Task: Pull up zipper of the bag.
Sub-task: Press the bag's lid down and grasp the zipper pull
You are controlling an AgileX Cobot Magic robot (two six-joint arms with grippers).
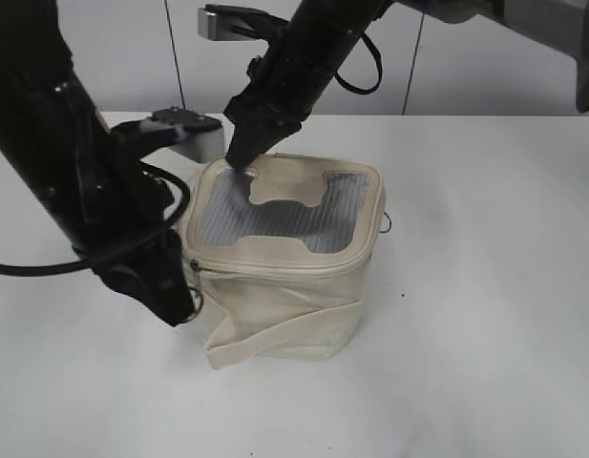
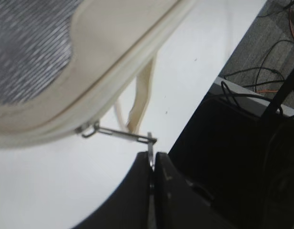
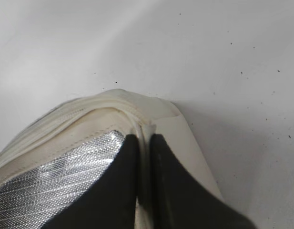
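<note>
1. Exterior view: the bag (image 1: 280,272) stood on the white table (image 1: 485,315); the left gripper (image 1: 184,307) was at its front-left corner, the right gripper (image 1: 239,157) on its back-left top edge.
2. Left wrist view: jaws were closed on the zipper (image 2: 92,129) ring pull (image 2: 150,143).
3. Right wrist view: jaws pinched the bag's rim seam (image 3: 147,131).

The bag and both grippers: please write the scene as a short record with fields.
bag: cream-white bag standing on the white table
top: grey mesh window with cream patch
zipper: slider at the bag's near left corner
left gripper: shut on the ring pull
right gripper: pinching a fold of the bag's top edge at the far corner
strap: hanging across the front
</note>
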